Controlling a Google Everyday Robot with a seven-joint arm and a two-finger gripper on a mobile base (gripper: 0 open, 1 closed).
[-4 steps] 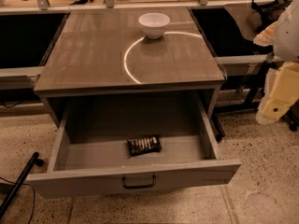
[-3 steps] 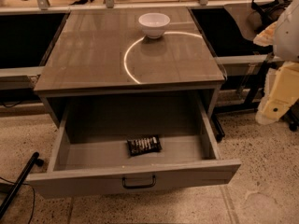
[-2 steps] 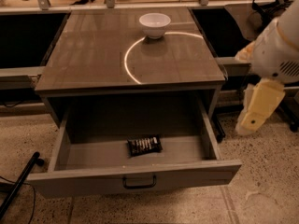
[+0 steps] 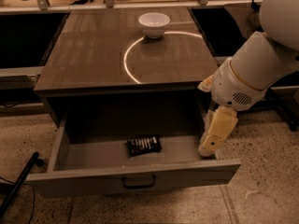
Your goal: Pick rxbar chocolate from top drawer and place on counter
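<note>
Since 0.7 s ago: brought arm [image 4: 252, 73] further in from right twd cabinet, lowered gripper [image 4: 210, 146], now hanging tip-down just inside right front corner of open drawer [image 4: 135, 178], close to right wall. Left everything else as was: chocolate bar [image 4: 144, 145] flat on drawer floor, approx mid-width, nearer front panel than back, slightly angled, well left of gripper & not touching; white bowl [image 4: 154, 24] at back of counter [image 4: 93, 55], on bright arc. Can't tell gripper opening from this angle; holding nothing by the look of it, w/ bar down on drawer floor. Prob. step in hand: reaching for bar. To do well: slide left along drawer w/o clipping right wall or front panel, stay clear of counter's front edge, centre over bar, turn to close across short side, go down nearly to floor before closing. Likely slick wrapper, so grip mid-length, lift straight up, clear drawer front before heading to counter, set down away from bowl
</note>
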